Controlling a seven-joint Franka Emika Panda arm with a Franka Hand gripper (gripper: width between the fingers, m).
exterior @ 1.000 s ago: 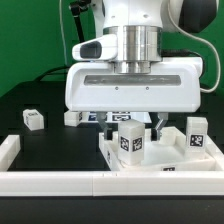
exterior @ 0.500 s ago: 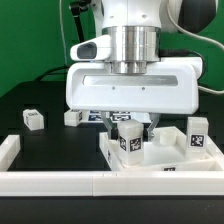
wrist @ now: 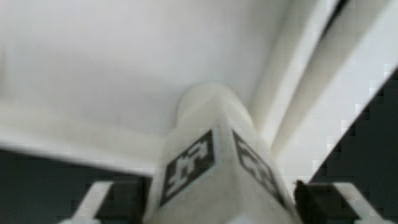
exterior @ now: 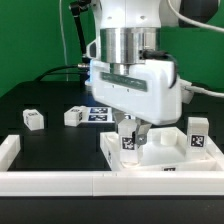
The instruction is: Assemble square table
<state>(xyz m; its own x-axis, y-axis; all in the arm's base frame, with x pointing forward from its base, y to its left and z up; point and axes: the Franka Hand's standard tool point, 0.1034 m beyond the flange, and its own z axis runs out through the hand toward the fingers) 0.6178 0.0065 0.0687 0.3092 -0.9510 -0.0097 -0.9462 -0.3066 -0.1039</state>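
The pincer (exterior: pixel 129 129) grips a white leg (exterior: pixel 128 143), standing up on the square slab (exterior: pixel 166 157), near right.

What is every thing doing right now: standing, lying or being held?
gripper: shut on gripped leg.
gripped leg: upright on the tabletop's corner.
tabletop: lying flat.
standing leg: upright on the tabletop, free.
lone leg: lying loose on the table, at the exterior view's left.
fourth leg: lying loose beside the marker board.
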